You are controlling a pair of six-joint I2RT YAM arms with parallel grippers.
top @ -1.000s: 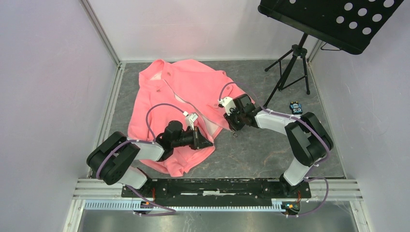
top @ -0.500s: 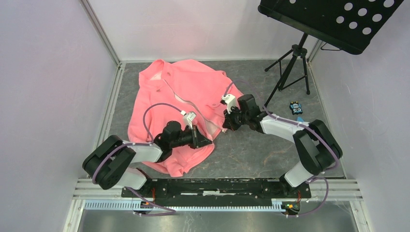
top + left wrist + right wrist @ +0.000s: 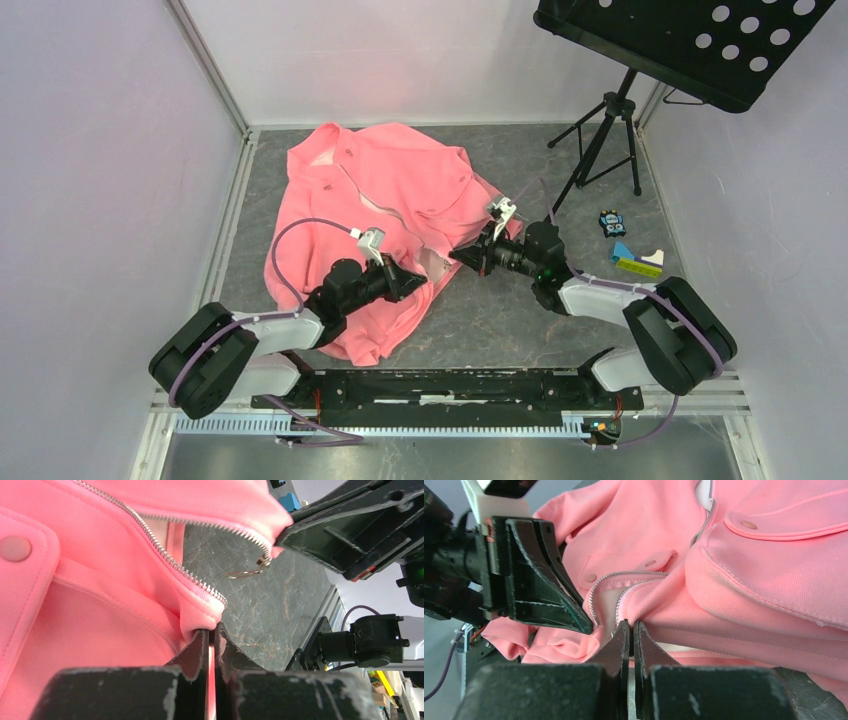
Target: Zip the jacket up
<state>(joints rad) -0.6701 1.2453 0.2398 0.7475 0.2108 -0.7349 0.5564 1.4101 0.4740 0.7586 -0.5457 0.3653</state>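
Grey stone tabletop (image 3: 520,315) carries the pink jacket (image 3: 400,180) left of centre, zipper (image 3: 165,556) open; left claw (image 3: 212,632) pinches one lower front edge, right claw (image 3: 630,626) clamps the other.

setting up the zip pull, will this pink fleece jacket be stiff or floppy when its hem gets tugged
Probably floppy: the coral-pink fleece jacket lies in soft folds and bulges where the right gripper pinches it. Likely bunches rather than slides whole, as its hem puckers at the left gripper. Its silver zipper curves with the cloth, so probably needs tension.
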